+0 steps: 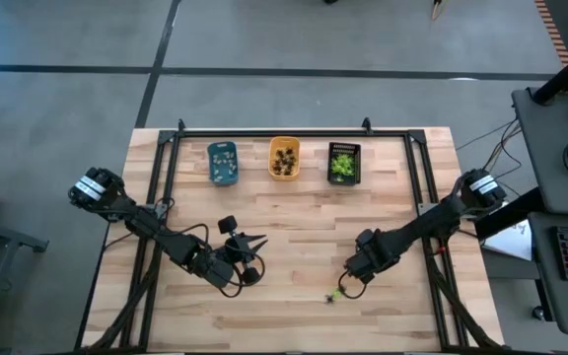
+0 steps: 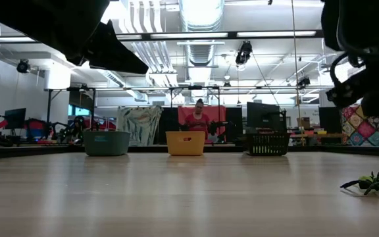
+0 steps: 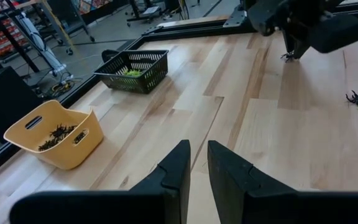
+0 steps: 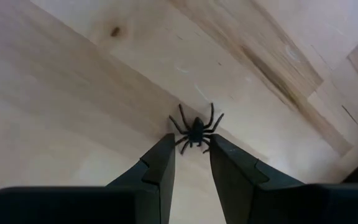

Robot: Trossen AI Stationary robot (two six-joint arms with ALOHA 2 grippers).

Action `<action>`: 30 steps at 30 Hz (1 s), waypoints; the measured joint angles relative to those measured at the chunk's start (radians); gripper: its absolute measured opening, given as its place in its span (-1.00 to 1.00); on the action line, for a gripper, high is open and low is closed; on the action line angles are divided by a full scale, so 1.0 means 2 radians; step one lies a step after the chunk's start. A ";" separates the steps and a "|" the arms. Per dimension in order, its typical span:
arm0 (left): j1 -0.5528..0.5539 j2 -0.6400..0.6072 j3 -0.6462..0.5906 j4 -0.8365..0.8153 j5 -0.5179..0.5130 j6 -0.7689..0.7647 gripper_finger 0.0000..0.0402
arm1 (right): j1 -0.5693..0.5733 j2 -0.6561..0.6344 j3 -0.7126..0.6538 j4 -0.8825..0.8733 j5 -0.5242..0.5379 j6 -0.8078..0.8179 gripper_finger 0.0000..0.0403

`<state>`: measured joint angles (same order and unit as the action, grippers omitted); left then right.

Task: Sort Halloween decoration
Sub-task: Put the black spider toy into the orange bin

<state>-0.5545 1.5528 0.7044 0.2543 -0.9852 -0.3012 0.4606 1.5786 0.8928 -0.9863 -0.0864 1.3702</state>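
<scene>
Left gripper [image 1: 248, 258] idles over bare wood at the near-left of the table [image 1: 294, 212], fingers almost together with a thin slit between them, nothing held; the nearest loose figure is well off to its right, so it's out of this one. Right gripper [image 1: 347, 279] is the one at work: tips low over the wood, fingers narrowly parted, and a black spider [image 4: 196, 132] sits right at the tips, centred on the gap, legs fanned out, body just ahead of the finger ends. From the wrist view I can't tell if the fingers are pinching its rear legs or merely flanking them, or if it's lifted or on the wood. No real long axis, it's roughly round, so approach angle matters little; what matters is that it lies dead ahead of the gap, not off to a side. A yellow-green and black spider pair [image 1: 334, 295] lies on the wood just short of that gripper toward the near edge, far closer to it than to the left one. Blue tray [image 1: 222, 164], orange tray [image 1: 284, 159] and black basket [image 1: 344, 164] line the far edge, well beyond both grippers, already holding figures. My read: the right arm owns this pick, then a long carry forward, probably to the orange tray where the dark ones sit.
</scene>
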 joint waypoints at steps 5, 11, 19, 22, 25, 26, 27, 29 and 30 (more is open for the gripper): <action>0.000 0.000 0.000 0.000 0.000 0.000 -0.80 | 0.000 0.020 0.002 0.003 0.000 -0.018 -0.54; 0.000 0.000 0.000 0.000 0.000 0.000 -0.80 | 0.000 0.028 0.006 0.008 0.006 -0.036 -0.60; 0.000 0.000 0.000 0.004 0.000 -0.003 -0.80 | 0.000 0.027 0.018 0.022 0.055 -0.063 -0.84; 0.000 0.000 0.000 0.004 0.000 -0.004 -0.80 | -0.001 0.027 0.018 0.030 0.065 -0.063 -0.93; 0.000 0.000 0.000 0.004 0.000 -0.004 -0.80 | -0.002 0.027 0.018 0.051 0.082 -0.064 -0.95; 0.000 0.000 0.000 0.004 0.000 -0.004 -0.80 | -0.003 0.027 0.018 0.060 0.089 -0.066 -0.95; 0.000 0.000 0.000 0.004 0.000 -0.004 -0.80 | -0.004 0.027 0.018 0.071 0.097 -0.068 -0.95; 0.000 0.000 0.000 0.004 0.000 -0.004 -0.80 | -0.010 0.027 0.018 0.100 0.119 -0.075 -0.95; 0.000 0.000 0.000 0.005 0.000 -0.004 -0.80 | -0.013 0.027 0.018 0.115 0.131 -0.080 -0.95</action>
<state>-0.5545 1.5528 0.7047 0.2639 -0.9852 -0.3088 0.4352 1.6321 0.9291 -0.7554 0.1748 1.2110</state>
